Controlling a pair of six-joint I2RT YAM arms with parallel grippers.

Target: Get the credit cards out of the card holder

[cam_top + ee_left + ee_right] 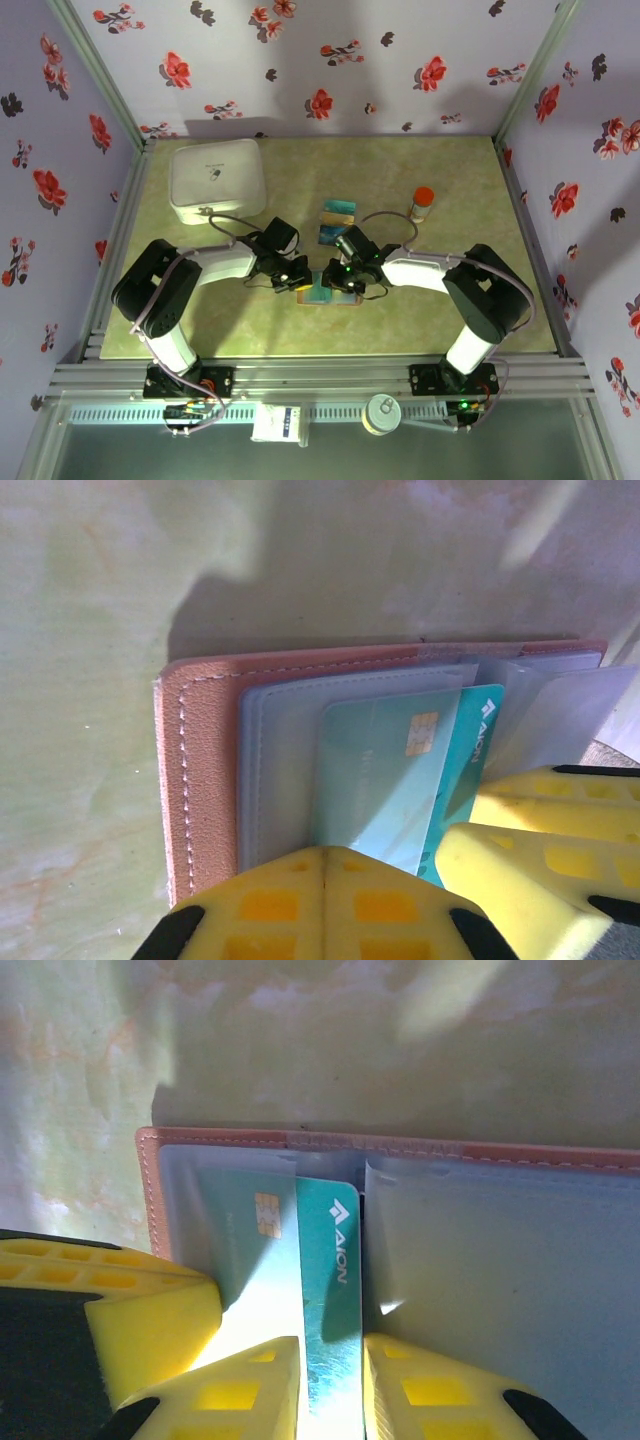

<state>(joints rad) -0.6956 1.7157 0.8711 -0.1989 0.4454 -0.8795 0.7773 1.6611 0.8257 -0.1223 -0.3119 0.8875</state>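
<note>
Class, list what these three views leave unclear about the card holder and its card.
Top view: card holder mostly covered by left gripper and right gripper.
Right wrist: teal card runs off the bottom edge between yellow fingers.
Left wrist: print on the teal card blurred behind its clear sleeve.

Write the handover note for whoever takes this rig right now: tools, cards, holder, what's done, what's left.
Left tool: shut, tips pressed on the open card holder, apparently pinning it.
Right tool: closing on the teal card, which is partly out, its chip end under the clear sleeve.
Done: three cards lie on the table just beyond the holder.
Left: draw the teal card free and set it by the others. Whether more cards sit behind it cannot be told.
</note>
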